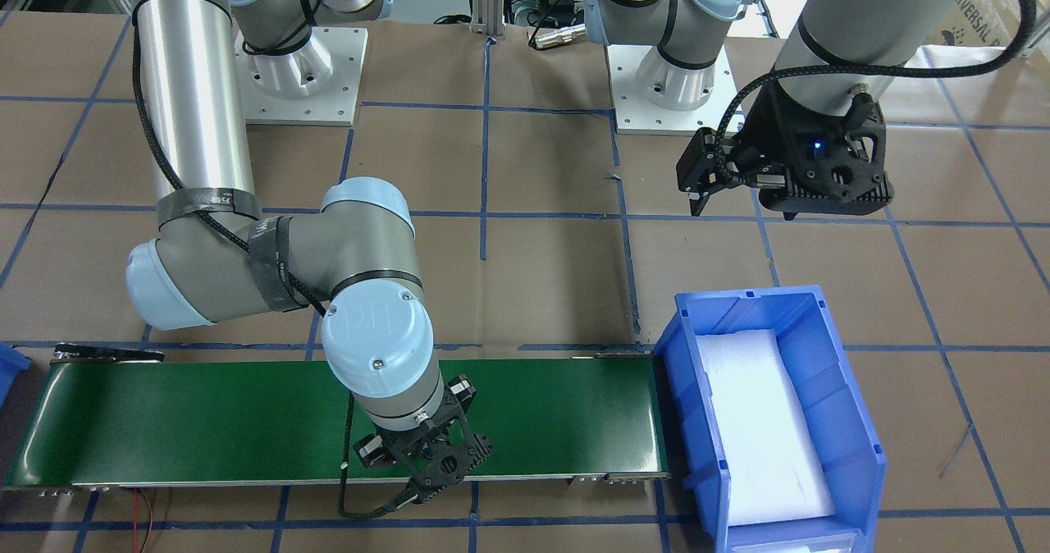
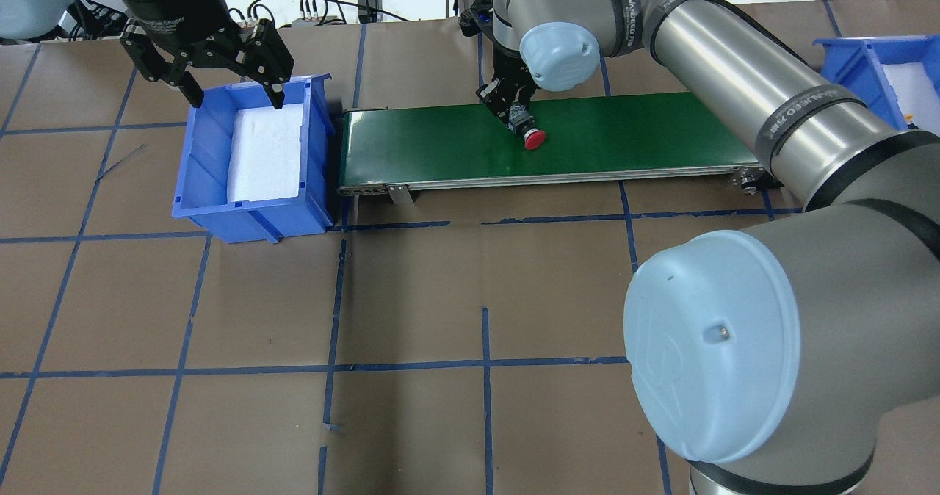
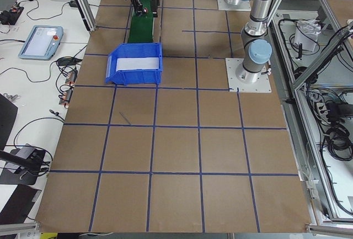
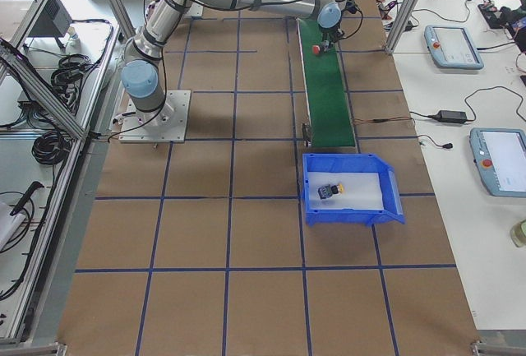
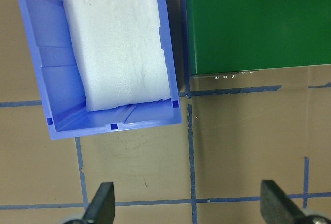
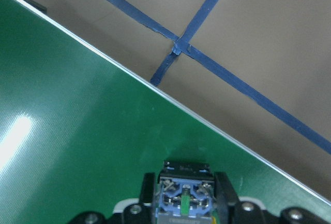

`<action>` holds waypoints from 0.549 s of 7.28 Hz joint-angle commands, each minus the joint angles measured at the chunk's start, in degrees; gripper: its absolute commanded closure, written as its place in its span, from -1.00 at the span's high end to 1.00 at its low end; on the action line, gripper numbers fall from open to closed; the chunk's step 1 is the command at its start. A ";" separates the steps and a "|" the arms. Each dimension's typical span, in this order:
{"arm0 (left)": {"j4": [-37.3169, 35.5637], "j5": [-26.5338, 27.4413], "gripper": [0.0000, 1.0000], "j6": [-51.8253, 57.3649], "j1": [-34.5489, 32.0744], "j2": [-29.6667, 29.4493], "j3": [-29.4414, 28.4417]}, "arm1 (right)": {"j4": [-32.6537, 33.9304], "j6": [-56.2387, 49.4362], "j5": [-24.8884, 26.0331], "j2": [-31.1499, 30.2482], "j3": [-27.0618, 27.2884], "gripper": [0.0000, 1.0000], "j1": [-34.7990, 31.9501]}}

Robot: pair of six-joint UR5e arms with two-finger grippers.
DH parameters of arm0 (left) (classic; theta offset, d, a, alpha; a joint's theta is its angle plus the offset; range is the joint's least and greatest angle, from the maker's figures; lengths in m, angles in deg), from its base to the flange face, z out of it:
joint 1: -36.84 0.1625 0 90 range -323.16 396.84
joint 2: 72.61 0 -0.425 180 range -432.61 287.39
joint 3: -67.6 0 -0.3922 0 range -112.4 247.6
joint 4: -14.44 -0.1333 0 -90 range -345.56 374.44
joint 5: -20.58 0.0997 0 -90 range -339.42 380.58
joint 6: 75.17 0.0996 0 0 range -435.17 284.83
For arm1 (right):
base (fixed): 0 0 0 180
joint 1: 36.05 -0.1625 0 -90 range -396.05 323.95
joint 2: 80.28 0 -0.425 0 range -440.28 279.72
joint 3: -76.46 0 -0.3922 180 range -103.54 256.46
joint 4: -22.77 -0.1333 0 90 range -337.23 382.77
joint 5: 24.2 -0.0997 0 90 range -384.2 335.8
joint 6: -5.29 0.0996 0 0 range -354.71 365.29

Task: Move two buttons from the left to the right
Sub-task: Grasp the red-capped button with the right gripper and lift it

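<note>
My right gripper point(image 2: 520, 118) reaches over the green conveyor belt point(image 2: 646, 131) and is shut on the red-capped button point(image 2: 534, 139), cap down at belt level. The right wrist view shows the button's grey contact block point(image 6: 183, 198) between the fingers. The yellow-capped button point(image 4: 331, 191) lies on white foam in the blue bin point(image 4: 312, 208) at the belt's right end. My left gripper point(image 2: 236, 102) is open and empty above the robot-side rim of the left blue bin point(image 2: 253, 212), which holds only white foam point(image 2: 268, 150).
The belt runs between the two bins over a brown table with blue tape lines. The right arm's elbow point(image 1: 373, 340) hangs on the robot's side of the belt, clear of it. The right bin's corner point(image 2: 844, 58) shows at the overhead view's edge.
</note>
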 commanded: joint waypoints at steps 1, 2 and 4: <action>0.00 -0.03 1.00 0.00 -0.01 0.00 0.02 | -5.10 -3.64 -0.11 -1.99 -3.23 -0.85 7.15; 0.00 -0.03 1.00 0.00 -0.01 0.00 0.02 | -8.78 -3.74 0.06 -2.96 -4.91 -0.85 11.54; 0.00 -0.03 1.00 0.00 -0.01 0.00 0.02 | -13.11 -8.81 0.50 -5.16 -5.10 -0.85 20.68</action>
